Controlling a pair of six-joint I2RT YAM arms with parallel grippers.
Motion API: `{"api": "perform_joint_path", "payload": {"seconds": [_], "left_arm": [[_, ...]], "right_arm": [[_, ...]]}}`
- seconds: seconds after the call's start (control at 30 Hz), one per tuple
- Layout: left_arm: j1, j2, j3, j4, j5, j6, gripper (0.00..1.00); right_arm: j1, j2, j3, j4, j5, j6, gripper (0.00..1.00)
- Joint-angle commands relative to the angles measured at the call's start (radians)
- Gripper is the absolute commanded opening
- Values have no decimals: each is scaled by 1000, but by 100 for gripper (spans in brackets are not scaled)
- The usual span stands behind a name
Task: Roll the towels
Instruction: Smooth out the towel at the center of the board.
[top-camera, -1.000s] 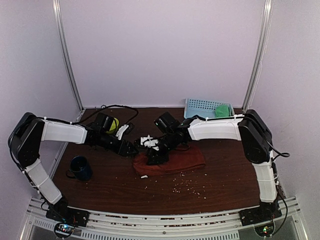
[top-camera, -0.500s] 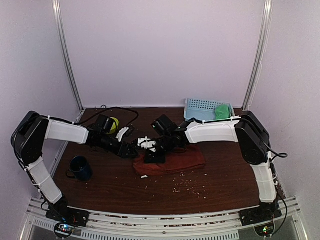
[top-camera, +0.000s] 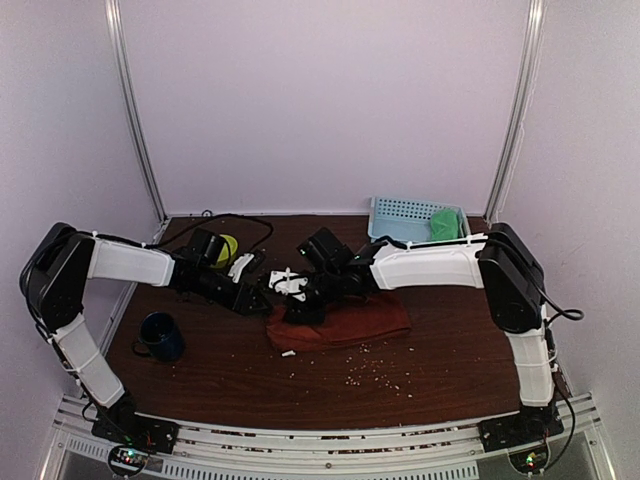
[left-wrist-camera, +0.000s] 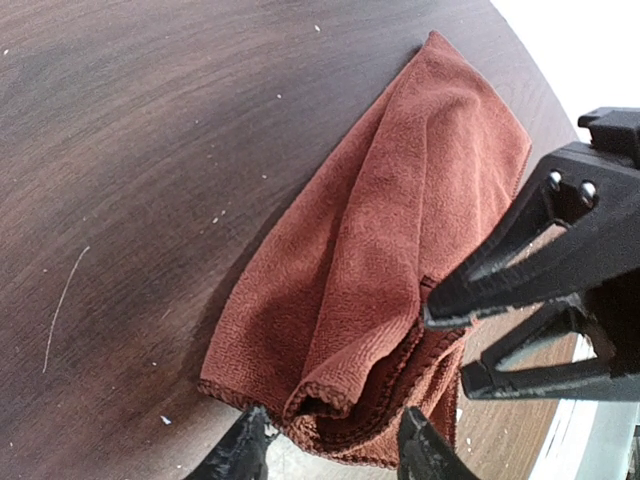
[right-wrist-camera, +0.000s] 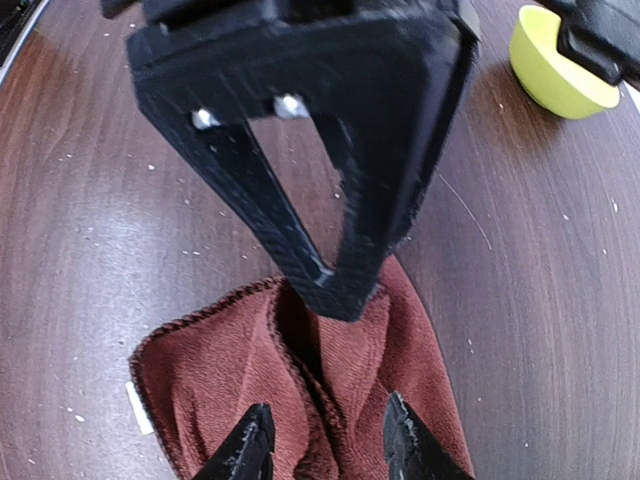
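Note:
The rust towel (top-camera: 345, 320) lies folded and bunched on the dark wooden table. Its left end shows layered folds in the left wrist view (left-wrist-camera: 390, 240). My left gripper (top-camera: 262, 297) is open, and its fingertips (left-wrist-camera: 247, 447) straddle that folded end (left-wrist-camera: 330, 455). My right gripper (top-camera: 296, 305) is open just above the same end, over the cloth in its own view (right-wrist-camera: 325, 440). The towel (right-wrist-camera: 240, 370) lies under both grippers there, and the left gripper's finger (right-wrist-camera: 340, 285) touches it. The green towel (top-camera: 445, 222) sits crumpled in the light-blue basket (top-camera: 400, 213).
A dark blue mug (top-camera: 160, 335) stands at the left. A yellow bowl (top-camera: 226, 247) sits behind the left gripper and shows in the right wrist view (right-wrist-camera: 560, 70). Pale crumbs (top-camera: 370, 372) and a white scrap (top-camera: 288, 352) lie in front of the towel.
My right gripper has shifted a little left and back over the towel's left end. The left gripper has stayed in place. The towel lies as before.

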Motion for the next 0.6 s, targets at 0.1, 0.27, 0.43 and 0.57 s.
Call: {"api": "perform_joint_path", "payload": {"seconds": [0.1,0.27,0.43,0.57], "left_arm": [[15,-30,-13,24,-4,-1,45],[31,-54,-10,6,-25,4,45],[43,-61,-9,-5,-44,4,45],[44,-62,-8,-11,-49,8,44]], "right_arm": [[1,25,12,7,24,19,35],[1,30,8,-2,22,16,35],[1,48,7,-10,23,20,32],[0,37,4,-15,15,21,21]]}}
